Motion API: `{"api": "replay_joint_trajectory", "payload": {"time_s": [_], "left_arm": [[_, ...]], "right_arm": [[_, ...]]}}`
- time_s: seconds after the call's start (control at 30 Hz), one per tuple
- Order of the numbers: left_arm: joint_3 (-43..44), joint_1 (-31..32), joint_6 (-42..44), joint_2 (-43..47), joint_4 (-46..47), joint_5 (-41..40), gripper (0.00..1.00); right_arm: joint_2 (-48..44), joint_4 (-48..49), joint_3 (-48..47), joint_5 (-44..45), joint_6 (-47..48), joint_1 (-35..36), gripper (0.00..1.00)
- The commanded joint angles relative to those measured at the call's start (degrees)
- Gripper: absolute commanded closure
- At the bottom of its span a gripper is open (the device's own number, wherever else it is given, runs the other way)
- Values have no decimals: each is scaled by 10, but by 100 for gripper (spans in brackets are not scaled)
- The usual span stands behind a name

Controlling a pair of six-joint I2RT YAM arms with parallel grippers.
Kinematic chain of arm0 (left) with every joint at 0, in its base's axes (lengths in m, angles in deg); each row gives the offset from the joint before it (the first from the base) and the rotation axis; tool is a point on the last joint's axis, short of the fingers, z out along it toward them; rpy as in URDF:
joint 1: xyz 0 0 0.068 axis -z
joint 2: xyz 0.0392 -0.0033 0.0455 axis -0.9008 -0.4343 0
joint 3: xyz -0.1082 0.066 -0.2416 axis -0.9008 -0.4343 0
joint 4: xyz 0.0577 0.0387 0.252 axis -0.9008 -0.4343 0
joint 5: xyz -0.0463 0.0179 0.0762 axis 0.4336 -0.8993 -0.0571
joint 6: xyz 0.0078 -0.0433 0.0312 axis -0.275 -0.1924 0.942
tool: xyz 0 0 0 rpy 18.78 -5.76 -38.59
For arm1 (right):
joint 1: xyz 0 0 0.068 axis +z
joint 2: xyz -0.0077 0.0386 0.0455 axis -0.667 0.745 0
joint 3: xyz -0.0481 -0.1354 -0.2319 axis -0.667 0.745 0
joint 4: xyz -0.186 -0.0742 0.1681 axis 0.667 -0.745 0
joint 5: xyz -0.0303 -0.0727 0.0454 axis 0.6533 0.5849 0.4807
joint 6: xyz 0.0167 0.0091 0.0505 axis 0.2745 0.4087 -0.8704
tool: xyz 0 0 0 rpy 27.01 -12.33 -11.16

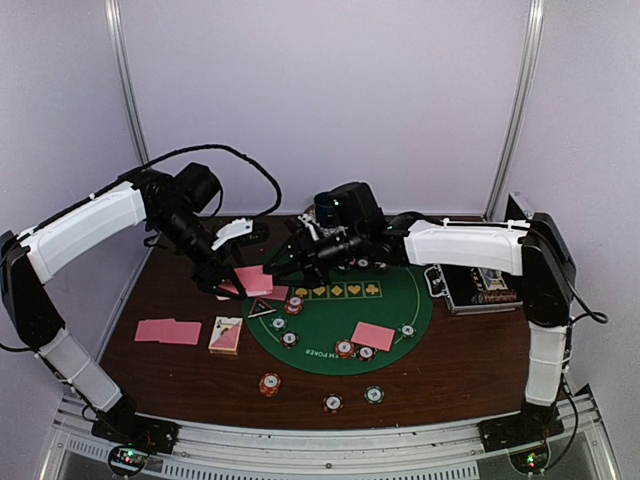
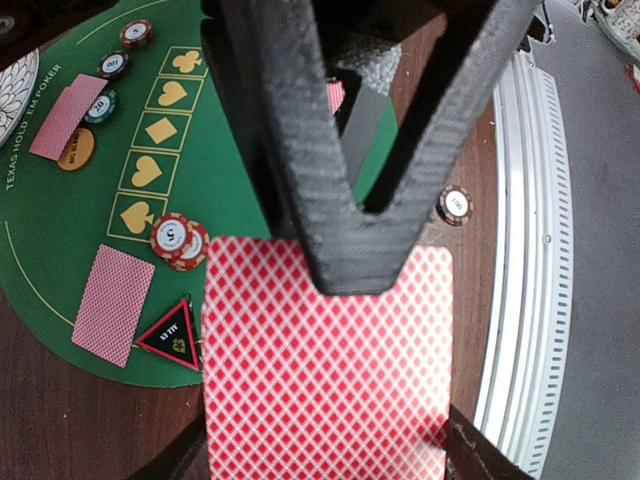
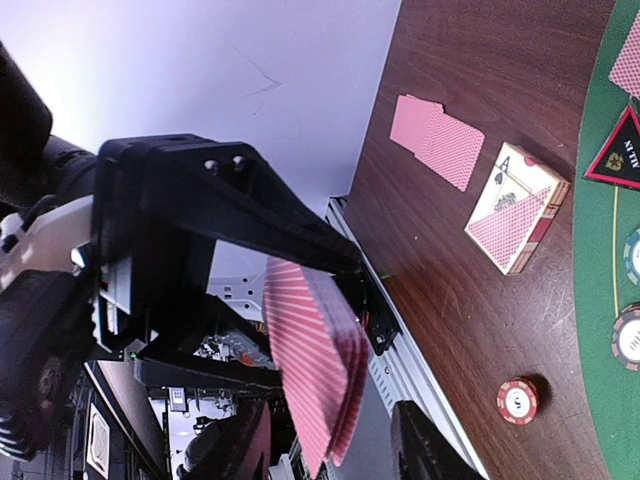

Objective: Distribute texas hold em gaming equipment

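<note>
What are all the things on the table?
mat: one, green, round, mid-table.
held cards: one stack, pink backs, in left gripper.
loose cards: four, pink backs, two left of mat, two on it.
card box: one, white and pink, left of mat.
chips: at least nine, mixed colours, on and near mat.
triangle marker: one, black and red, mat's left edge.
case: one, dark, right of mat.
left gripper: shut on held cards.
right gripper: open, beside those cards.
</note>
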Motion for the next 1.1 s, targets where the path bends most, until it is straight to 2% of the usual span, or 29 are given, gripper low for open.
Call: {"api": "replay_joint_trajectory", "payload": {"time_s": [0.0,0.17,0.43,0.6,0.77,1.07], "left_arm": [[6,-4,9,5,11,2,100],[6,-4,9,4,12,1,100],[4,-4,11,6,12,-4,100],[5,-4,11,4,12,-4,100],[5,-4,12,5,12,-7,100],[5,-4,13,6,12,-9,100]], "right_arm": [[-35,31,15,-18,-27,-2,58],[-29,54,19,-27,-43,3,61],[-28,74,17,-37,-62,5,75],[-23,87,23,-42,-76,6,76],[-8,165,40,-52,-134,9,81],[5,192,36,-55,-157,11,89]]}}
